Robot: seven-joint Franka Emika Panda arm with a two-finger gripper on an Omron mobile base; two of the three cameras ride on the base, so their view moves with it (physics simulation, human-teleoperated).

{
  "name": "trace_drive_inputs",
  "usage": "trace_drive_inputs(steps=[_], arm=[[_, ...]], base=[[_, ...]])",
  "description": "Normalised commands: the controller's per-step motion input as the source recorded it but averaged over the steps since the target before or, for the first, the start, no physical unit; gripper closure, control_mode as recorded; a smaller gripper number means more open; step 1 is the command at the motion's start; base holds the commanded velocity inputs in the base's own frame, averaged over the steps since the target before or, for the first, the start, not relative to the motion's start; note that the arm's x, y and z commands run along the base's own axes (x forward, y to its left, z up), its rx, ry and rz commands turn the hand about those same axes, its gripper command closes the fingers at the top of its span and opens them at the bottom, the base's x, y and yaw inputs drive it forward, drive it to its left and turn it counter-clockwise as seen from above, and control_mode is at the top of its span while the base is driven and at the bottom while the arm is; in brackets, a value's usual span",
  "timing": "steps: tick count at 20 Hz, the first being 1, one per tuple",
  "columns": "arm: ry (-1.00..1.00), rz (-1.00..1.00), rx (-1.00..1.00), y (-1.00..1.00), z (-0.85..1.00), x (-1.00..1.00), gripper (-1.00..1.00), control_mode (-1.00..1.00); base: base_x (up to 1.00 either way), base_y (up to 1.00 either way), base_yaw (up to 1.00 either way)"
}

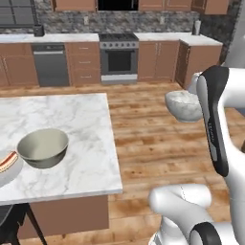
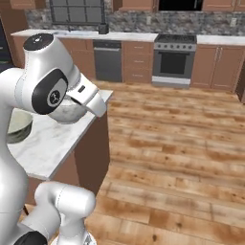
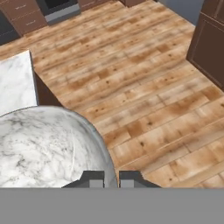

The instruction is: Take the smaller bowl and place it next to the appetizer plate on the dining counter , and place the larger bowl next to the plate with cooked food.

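While the larger bowl (image 1: 43, 147) sits upright on the dining counter (image 1: 81, 143), near its front edge and just beside the plate with cooked food (image 1: 6, 162) at the left margin, the smaller bowl (image 1: 184, 105) hangs in the air over the wooden floor (image 1: 153, 143), off to the right of the counter. Seen from the hand view, the gripper (image 3: 111, 179) is pinched narrowly on the rim of this marbled bowl, one dark fingertip on each side of its thin wall.
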Motion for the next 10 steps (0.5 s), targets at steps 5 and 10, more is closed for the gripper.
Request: trace_drive_inputs(steps=[5,10], arm=[[0.00,0.00,0.00,0.00,0.00,0.00,1.00,1.00],[0.00,0.00,0.00,0.00,0.00,0.00,1.00,1.00]], base=[[-1.00,0.04,0.00],[-0.97,0.27,0.00]])
